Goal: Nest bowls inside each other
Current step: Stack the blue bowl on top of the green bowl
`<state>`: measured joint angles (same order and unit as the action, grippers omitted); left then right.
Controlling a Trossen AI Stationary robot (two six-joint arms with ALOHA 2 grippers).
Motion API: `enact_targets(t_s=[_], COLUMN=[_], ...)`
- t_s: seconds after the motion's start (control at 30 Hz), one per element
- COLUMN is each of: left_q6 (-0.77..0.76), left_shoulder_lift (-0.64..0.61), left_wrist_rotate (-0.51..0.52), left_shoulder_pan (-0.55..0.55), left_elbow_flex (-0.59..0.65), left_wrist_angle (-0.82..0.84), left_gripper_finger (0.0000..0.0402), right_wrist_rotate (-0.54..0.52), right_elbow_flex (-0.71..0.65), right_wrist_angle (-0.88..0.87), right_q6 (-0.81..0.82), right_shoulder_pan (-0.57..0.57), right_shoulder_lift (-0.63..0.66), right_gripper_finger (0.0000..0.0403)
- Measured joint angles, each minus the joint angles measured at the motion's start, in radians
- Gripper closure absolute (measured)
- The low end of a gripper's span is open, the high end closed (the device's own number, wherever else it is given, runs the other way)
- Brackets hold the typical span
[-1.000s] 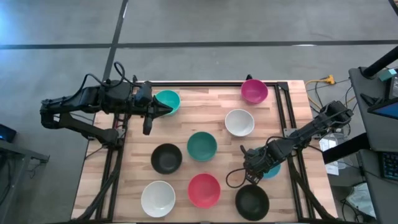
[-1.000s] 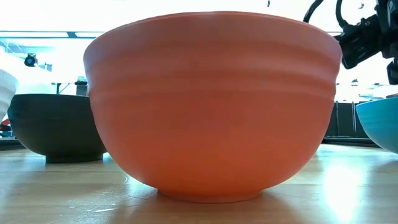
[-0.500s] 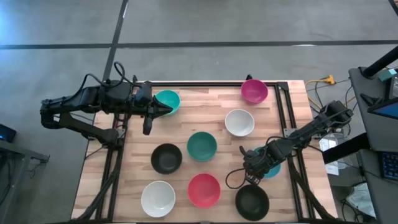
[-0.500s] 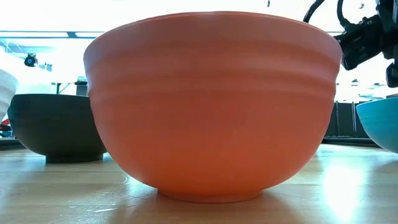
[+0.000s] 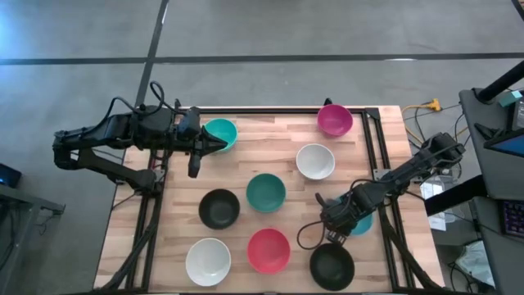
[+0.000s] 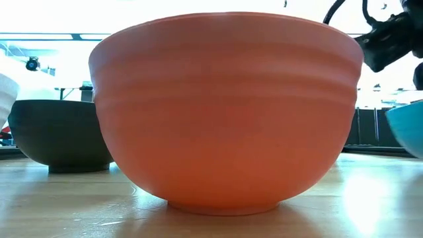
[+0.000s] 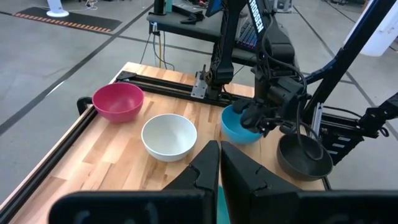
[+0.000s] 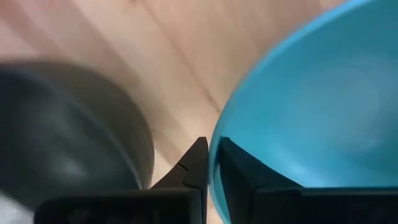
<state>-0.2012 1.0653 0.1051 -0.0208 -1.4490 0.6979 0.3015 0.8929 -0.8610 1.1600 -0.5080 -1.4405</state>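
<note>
Several small bowls stand on their bases on the wooden table (image 5: 246,164): magenta (image 5: 335,120), white (image 5: 315,161), teal (image 5: 266,192), black (image 5: 219,208), white (image 5: 208,261), red (image 5: 268,250), black (image 5: 332,266), and teal (image 5: 223,131) at the far left. My right gripper (image 5: 336,225) is shut on the blue bowl (image 5: 360,220) near the right edge, between the far white bowl and the near black one. My left gripper (image 5: 217,145) stays shut beside the far-left teal bowl, touching nothing. My right gripper holds the blue bowl by its rim (image 8: 214,155), on the side toward the near black bowl. One finger (image 8: 235,163) is inside the bowl and the other (image 8: 198,160) outside. The fingers come from above, slanting down. Whether the base still rests on the table I cannot tell.
The near black bowl (image 8: 68,124) sits close beside the held blue bowl. The red bowl (image 6: 225,112) fills the low view, with a black bowl (image 6: 59,132) behind it to the left. Black rails (image 5: 372,147) run along the table's edges.
My right gripper has shut on the blue bowl's rim and risen a little. In the low view, the blue bowl has shifted slightly toward the table's right edge. The other bowls have stayed where they were.
</note>
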Motion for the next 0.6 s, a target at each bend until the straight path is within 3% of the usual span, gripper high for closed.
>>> enact_targets(t_s=[0.33,0.6], left_q6=[0.008,0.008], left_shoulder_lift=[0.000,0.000], left_wrist_rotate=[0.002,0.004], left_shoulder_pan=[0.001,0.001], left_elbow_flex=[0.000,0.000], left_wrist_angle=[0.000,0.000], left_gripper_finger=[0.0402,0.0402], right_wrist_rotate=[0.019,-0.053], right_elbow_flex=[0.219,0.518], right_wrist_angle=[-0.341,-0.646], right_q6=[-0.122,-0.140], right_shoulder_pan=[0.012,0.046], right_shoulder_lift=[0.044,0.074], right_gripper_finger=[0.0383,0.0383])
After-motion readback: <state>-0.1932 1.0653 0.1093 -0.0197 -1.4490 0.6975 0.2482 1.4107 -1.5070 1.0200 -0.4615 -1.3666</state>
